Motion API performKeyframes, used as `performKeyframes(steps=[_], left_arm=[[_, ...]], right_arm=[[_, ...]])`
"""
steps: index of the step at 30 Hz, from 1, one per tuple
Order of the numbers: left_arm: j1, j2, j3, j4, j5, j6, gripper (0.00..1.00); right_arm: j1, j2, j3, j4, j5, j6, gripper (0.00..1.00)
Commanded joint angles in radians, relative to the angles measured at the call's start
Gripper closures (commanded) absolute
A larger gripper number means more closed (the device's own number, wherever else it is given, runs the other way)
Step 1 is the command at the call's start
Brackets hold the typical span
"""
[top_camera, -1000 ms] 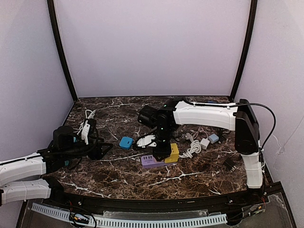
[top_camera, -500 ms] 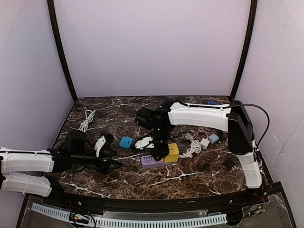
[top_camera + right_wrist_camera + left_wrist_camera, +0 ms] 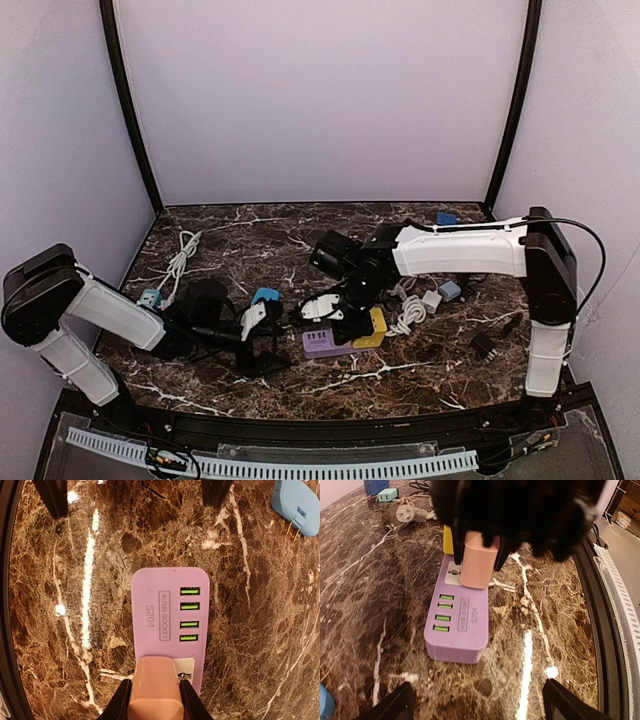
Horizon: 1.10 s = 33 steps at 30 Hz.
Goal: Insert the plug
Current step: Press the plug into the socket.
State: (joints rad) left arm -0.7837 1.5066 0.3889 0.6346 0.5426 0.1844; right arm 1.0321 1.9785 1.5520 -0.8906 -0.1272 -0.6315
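A purple power strip (image 3: 322, 343) with four green USB ports lies on the marble table; it also shows in the left wrist view (image 3: 460, 625) and the right wrist view (image 3: 167, 605). My right gripper (image 3: 340, 318) is shut on a pink plug (image 3: 155, 690) and holds it upright on the white socket face at the strip's end, where part of a socket slot shows beside it. The plug also shows in the left wrist view (image 3: 479, 560). My left gripper (image 3: 262, 345) is open and empty, low over the table just left of the strip, facing its USB end.
A yellow block (image 3: 374, 323) touches the strip's right end. A blue plug (image 3: 265, 296) lies behind the left gripper. A white cable (image 3: 405, 312), a white adapter (image 3: 431, 300), a light blue adapter (image 3: 449, 290) and a black plug (image 3: 485, 343) lie to the right. Another white cable (image 3: 180, 255) lies at back left.
My left arm has swung from the table's left side rightward to just left of the strip. My right gripper stays on the pink plug at the strip and has shifted slightly.
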Motion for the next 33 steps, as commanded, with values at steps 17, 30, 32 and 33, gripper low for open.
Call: performKeyframes(steps=[17, 30, 32, 33], left_arm=[[-0.014, 0.169, 0.112, 0.043, 0.033, 0.124, 0.14], [-0.014, 0.094, 0.104, 0.01, 0.045, 0.127, 0.14], [-0.015, 0.082, 0.111, 0.0, 0.061, 0.121, 0.14], [-0.017, 0.075, 0.116, -0.007, 0.071, 0.115, 0.14]], right_arm=[[-0.013, 0.163, -0.208, 0.129, -0.027, 0.038, 1.0], [-0.013, 0.014, -0.018, 0.15, -0.108, 0.107, 0.42], [-0.012, -0.015, -0.006, 0.17, -0.136, 0.116, 0.41], [-0.012, -0.031, -0.007, 0.18, -0.145, 0.121, 0.4]])
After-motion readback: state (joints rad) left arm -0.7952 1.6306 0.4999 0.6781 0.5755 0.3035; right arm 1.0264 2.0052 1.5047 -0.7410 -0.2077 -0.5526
